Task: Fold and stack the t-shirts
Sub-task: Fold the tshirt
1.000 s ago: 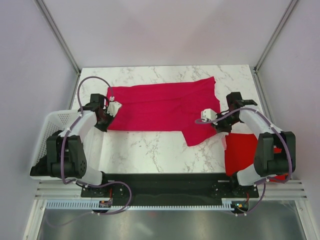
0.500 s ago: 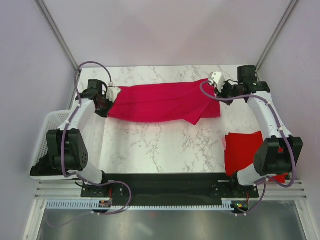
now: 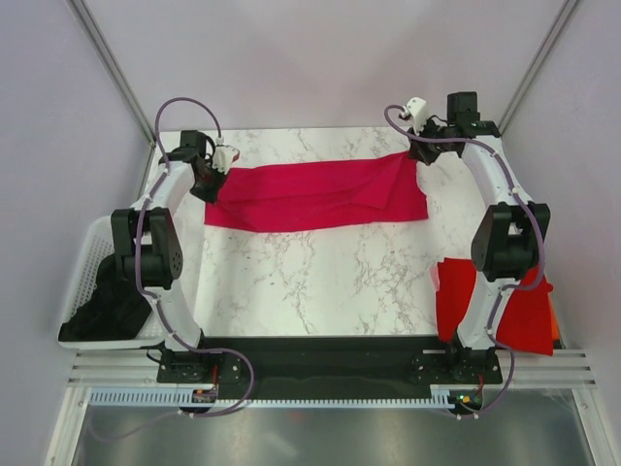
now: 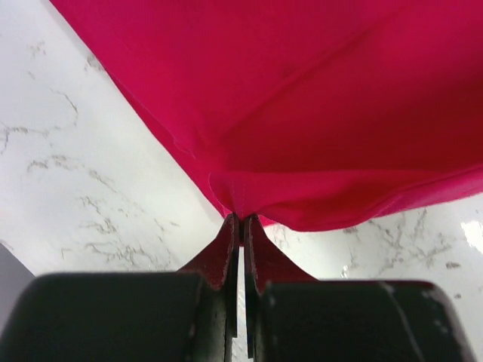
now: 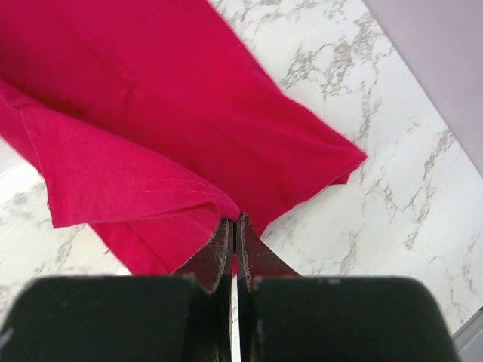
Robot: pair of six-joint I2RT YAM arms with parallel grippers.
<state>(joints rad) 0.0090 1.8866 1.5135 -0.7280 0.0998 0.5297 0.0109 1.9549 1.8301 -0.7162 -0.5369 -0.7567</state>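
Note:
The crimson-pink t-shirt (image 3: pixel 315 194) lies folded into a long band across the far half of the marble table. My left gripper (image 3: pixel 207 179) is shut on its near left corner; the left wrist view shows the cloth (image 4: pixel 302 113) pinched between the jaws of the left gripper (image 4: pixel 241 220). My right gripper (image 3: pixel 415 155) is shut on its far right corner, and the right wrist view shows a fold of cloth (image 5: pixel 136 181) caught at the tips of that gripper (image 5: pixel 232 221). A bright red t-shirt (image 3: pixel 480 296) lies at the near right, with an orange edge (image 3: pixel 554 325) beside it.
A white basket (image 3: pixel 97 252) holding dark cloth (image 3: pixel 102 316) hangs off the table's left edge. Grey walls and frame posts close in the back and sides. Bare marble (image 3: pixel 320 277) lies between the crimson-pink t-shirt and the arm bases.
Both grippers have carried the shirt's near edge up to the far side, folding it into a narrower band. The right arm swung from mid-right to the far right corner.

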